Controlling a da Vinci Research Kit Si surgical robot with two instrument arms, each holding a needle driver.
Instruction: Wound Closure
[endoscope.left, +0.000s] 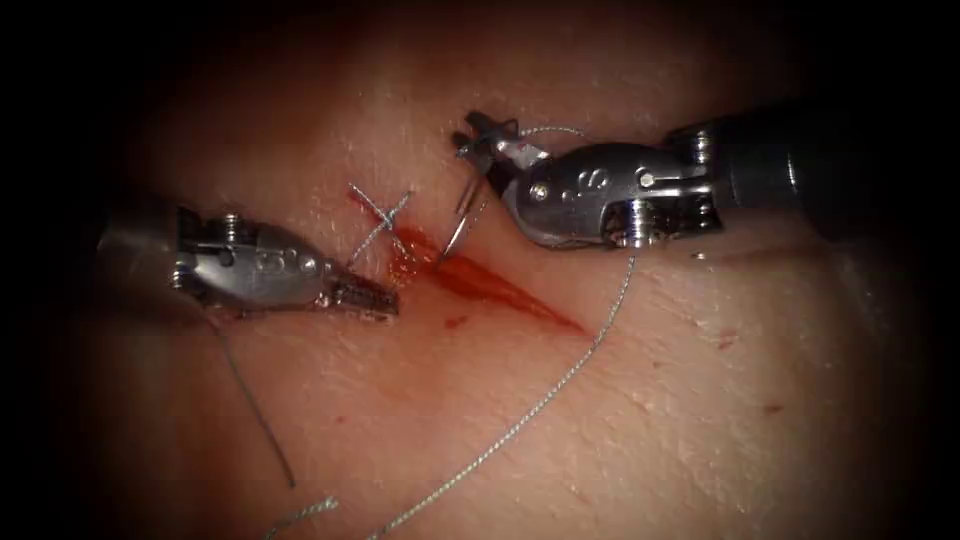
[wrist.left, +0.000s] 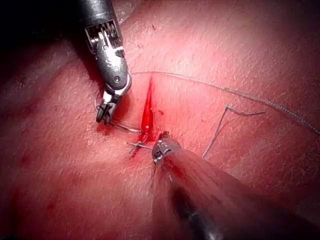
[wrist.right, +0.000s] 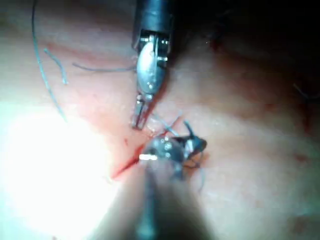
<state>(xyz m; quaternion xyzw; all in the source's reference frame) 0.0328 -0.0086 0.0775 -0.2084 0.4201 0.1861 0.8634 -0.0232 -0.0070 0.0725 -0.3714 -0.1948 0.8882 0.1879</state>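
Note:
The tissue (endoscope.left: 640, 420) has a slanted cut (endoscope.left: 500, 288) wet with red fluid. My right tool (endoscope.left: 472, 135) comes in from the right, shut on the curved needle (endoscope.left: 462, 228) near its thread end. The needle curves down on the right side of the cut, and its tip touches the tissue at the cut's upper end. In the left wrist view the right tool (wrist.left: 103, 116) holds the needle (wrist.left: 127, 127) toward the cut (wrist.left: 148, 107). My left tool (endoscope.left: 385, 300) lies just left of the cut, jaws shut with nothing seen between them. The left tool (wrist.right: 138, 119) also shows in the right wrist view.
A crossed stitch (endoscope.left: 380, 212) sits at the cut's upper left end. The thread (endoscope.left: 560, 380) trails from under the right tool down across the tissue to the lower edge. A dark strand of thread (endoscope.left: 255, 400) lies below the left tool.

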